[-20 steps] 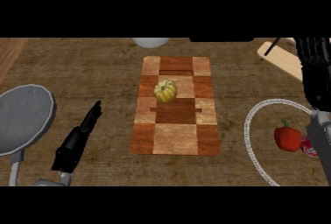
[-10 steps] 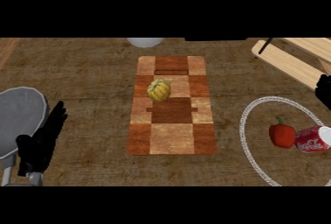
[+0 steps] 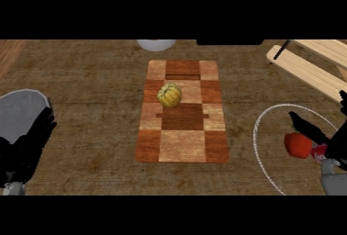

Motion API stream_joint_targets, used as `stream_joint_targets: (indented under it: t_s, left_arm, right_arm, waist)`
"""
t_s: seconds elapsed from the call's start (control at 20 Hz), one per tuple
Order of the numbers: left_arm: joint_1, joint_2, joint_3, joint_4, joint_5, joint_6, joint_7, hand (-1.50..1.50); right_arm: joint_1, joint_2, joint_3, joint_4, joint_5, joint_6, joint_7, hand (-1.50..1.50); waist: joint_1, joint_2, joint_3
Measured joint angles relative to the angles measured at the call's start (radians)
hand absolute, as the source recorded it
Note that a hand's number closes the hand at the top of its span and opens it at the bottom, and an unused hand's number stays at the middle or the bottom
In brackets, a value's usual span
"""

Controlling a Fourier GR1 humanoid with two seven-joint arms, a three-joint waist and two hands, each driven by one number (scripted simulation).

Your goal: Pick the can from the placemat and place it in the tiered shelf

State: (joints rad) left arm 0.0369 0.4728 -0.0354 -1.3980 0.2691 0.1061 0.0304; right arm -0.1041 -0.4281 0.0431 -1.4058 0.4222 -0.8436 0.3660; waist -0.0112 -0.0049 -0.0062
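Since half a second ago the right hand (image 3: 324, 137) has come in from the right edge over the red can (image 3: 318, 151); its dark fingers now lie across the can and hide most of it, so only a red-and-white sliver shows just below them. The left hand (image 3: 27, 147) has drawn lower and nearer the left edge.

The can lies on the white-rimmed placemat, not on the checkered cutting board, which sits well to the right hand's left. A red pepper-like thing (image 3: 297, 144) lies touching the can, just left of the fingers. A yellow-green squash (image 3: 169, 95) rests on the cutting board's upper half. The wooden tiered shelf (image 3: 305, 64) stands above the right hand, apart from it. A grey frying pan sits just above the left hand, and a white bowl (image 3: 156, 44) shows at the top edge.

The right hand's fingers are stretched out across the can, not yet closed round it. The left hand is relaxed, fingers fairly straight, holding nothing.
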Motion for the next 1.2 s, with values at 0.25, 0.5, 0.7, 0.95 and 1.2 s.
stream_joint_targets:
  t_s: [0.25, 0.5, 0.7, 0.95, 1.2]
  left_arm:
    - [0.001, 0.001, 0.005, -0.004, 0.004, -0.001, 0.012, 0.0]
    - [0.005, 0.013, 0.017, -0.01, 0.012, -0.015, 0.017, 0.0]
    - [-0.004, 0.012, 0.015, -0.007, 0.015, -0.025, 0.022, 0.0]
    - [0.002, -0.005, 0.009, -0.015, 0.005, -0.017, 0.018, 0.0]
    - [-0.005, -0.011, 0.012, -0.013, -0.002, -0.02, 0.026, 0.0]
  right_arm:
    - [0.026, -0.09, 0.029, -0.024, 0.194, 0.121, 0.283, -1.5]
    - [0.026, -0.168, 0.087, -0.095, 0.272, 0.383, 0.531, -1.5]
    - [0.009, -0.22, 0.142, -0.145, 0.238, 0.63, 0.662, -1.5]
    - [-0.026, -0.269, 0.175, -0.231, 0.18, 0.858, 0.762, -1.5]
    - [-0.042, -0.3, 0.162, -0.245, 0.126, 0.962, 0.781, -1.5]
  waist:
    - [-0.004, -0.002, -0.005]
    - [0.003, -0.004, -0.005]
    - [0.009, -0.001, -0.004]
    - [0.013, -0.001, -0.001]
    - [0.013, 0.002, 0.003]
